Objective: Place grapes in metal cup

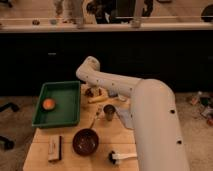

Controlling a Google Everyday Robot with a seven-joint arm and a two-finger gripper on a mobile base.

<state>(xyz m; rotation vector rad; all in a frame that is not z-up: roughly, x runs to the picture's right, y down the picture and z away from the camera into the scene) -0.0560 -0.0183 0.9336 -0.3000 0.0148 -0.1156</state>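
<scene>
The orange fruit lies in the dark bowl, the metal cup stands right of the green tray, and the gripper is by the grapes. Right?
Not quite. The camera view shows the orange fruit in the green tray, not the dark bowl. The metal cup does stand right of the tray, and the gripper is by the grapes.

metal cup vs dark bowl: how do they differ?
The metal cup is shiny grey, narrow and tall; the bowl is dark reddish, wide and low. The cup stands mid-table, the bowl nearer the front edge. Both upright, open-topped. The hand hangs by the grapes.
</scene>
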